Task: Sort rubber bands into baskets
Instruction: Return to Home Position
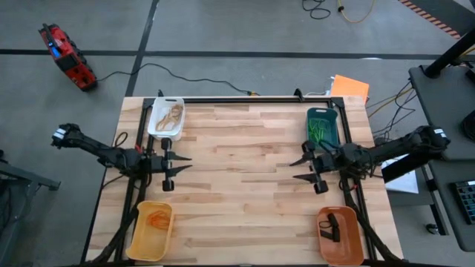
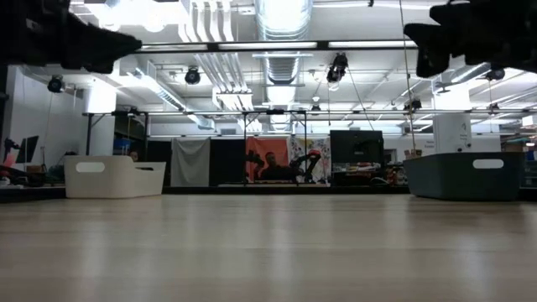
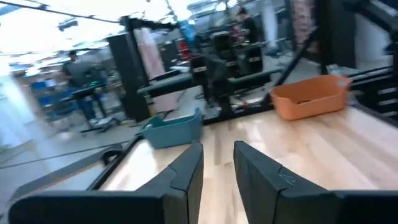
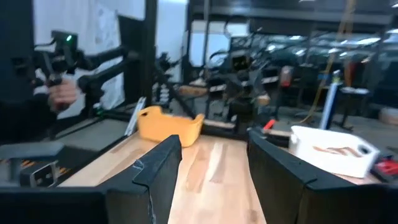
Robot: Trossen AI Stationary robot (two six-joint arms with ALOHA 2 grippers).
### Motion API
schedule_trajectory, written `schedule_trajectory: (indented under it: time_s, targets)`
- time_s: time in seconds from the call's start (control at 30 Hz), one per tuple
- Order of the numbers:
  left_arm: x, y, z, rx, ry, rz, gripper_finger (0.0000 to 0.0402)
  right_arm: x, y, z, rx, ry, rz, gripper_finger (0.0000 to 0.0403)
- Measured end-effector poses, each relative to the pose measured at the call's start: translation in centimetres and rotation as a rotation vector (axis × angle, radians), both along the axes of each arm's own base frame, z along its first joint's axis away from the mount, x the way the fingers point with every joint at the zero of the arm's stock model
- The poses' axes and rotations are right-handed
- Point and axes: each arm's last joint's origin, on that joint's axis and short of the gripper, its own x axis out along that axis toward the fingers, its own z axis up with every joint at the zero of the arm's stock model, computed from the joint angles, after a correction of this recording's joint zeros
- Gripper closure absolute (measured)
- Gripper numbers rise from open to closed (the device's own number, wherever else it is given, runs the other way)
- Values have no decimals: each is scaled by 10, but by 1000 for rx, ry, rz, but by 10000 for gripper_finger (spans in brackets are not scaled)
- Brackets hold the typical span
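Nearest, at the table's [image 1: 245, 215] front corners, the yellow basket [image 1: 145, 246] holds orange bands [image 1: 156, 218] and the orange basket [image 1: 345, 248] holds black bands [image 1: 332, 226]. Each colour has its own tray, set at a corner, likely to leave the middle free for the arms. Midway, the left gripper [image 1: 184, 163] and right gripper [image 1: 297, 170] hover above the boards, facing each other well apart, arms level and drawn to their own sides; this looks like a rest pose. The left has fingers nearly shut, the right partly open, nothing between them. At the far corners, the white basket [image 1: 156, 126] holds tan bands [image 1: 174, 113], the teal basket [image 1: 309, 122] green bands [image 1: 322, 130]. No loose band shows on the boards.
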Motion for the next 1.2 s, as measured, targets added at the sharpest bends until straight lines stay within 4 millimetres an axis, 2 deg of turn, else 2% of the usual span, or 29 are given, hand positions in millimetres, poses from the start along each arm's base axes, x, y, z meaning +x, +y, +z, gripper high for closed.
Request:
schedule_trajectory:
  time_s: [0.13,0.4,0.57,0.9,1.2]
  targets:
    - [-6,8,-4,-16,-47,74,327,-14,-4,-10,26,-47,-68,222]
    - [-20,15,5,15,-172,84,327,-28,-7,0,31,-129,-98,224]
    - [-31,20,5,8,-172,124,327,-34,-8,2,25,-151,-100,223]
    - [-40,23,24,11,-129,138,327,-46,-10,5,23,-188,-101,223]
    - [-31,19,-4,-41,-74,92,327,-52,-11,2,10,-174,-102,227]
